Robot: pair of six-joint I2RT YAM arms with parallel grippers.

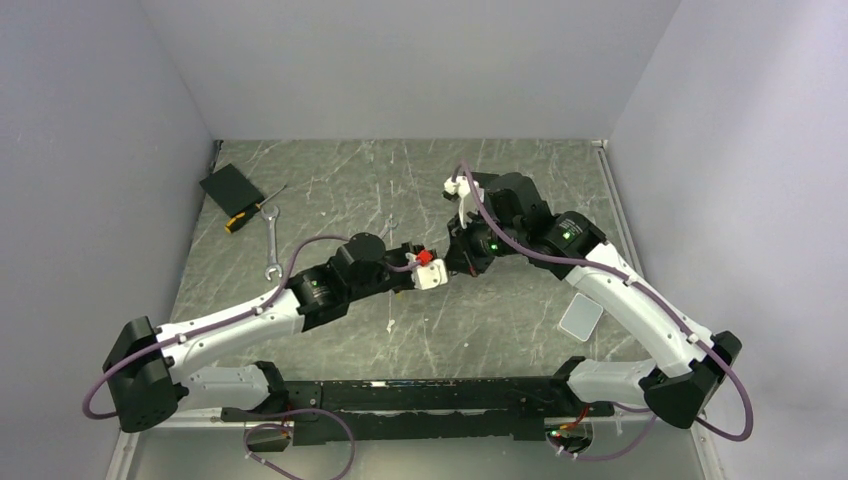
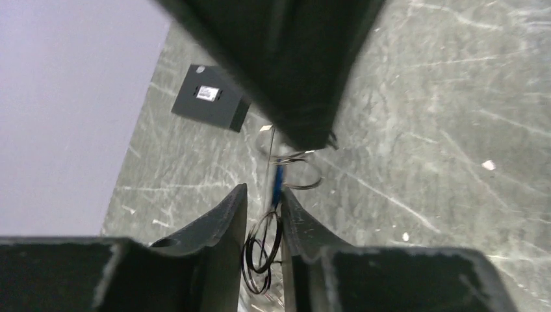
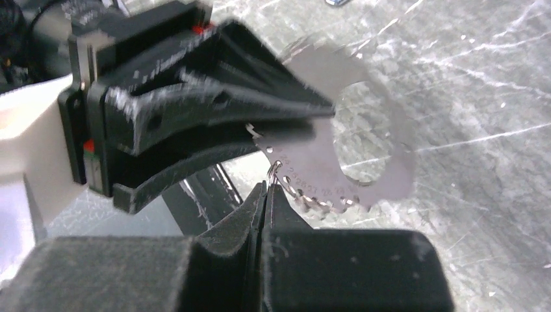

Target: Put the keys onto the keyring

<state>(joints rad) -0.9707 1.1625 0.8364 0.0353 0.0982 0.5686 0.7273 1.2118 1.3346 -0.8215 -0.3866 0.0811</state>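
Left gripper (image 2: 263, 195) and right gripper (image 3: 266, 188) tip to tip — keyring (image 2: 290, 156) perhaps between

Even soft light, wrist views blurred close-up

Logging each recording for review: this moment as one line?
left gripper: slightly open; right gripper: shut on keyring; grippers tip-to-tip
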